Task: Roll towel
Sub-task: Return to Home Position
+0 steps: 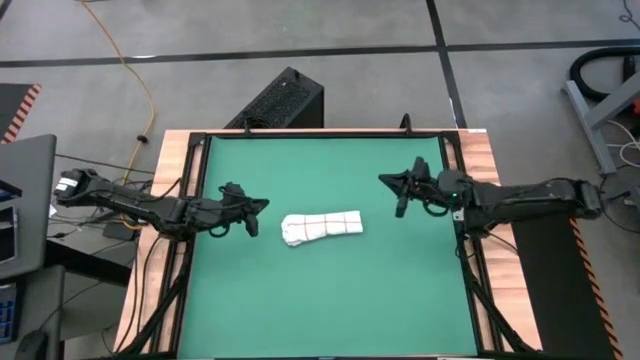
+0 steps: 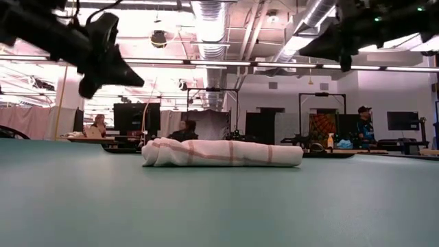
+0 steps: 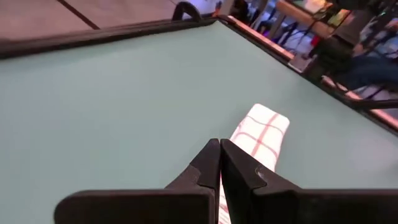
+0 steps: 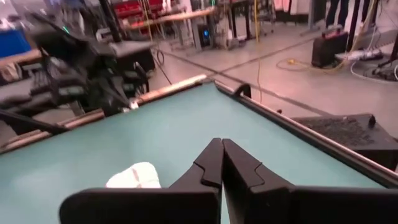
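Towel [image 1: 321, 227] lies rolled just ahead of the clenched, empty left gripper [image 1: 262, 205], farther from the clenched right gripper [image 1: 384, 180], its long axis running between them.

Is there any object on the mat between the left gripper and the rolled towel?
No, nothing visible. Only bare green mat lies between the left gripper, raised above the mat with jaws shut, and the towel. The right gripper waits apart on the other side.
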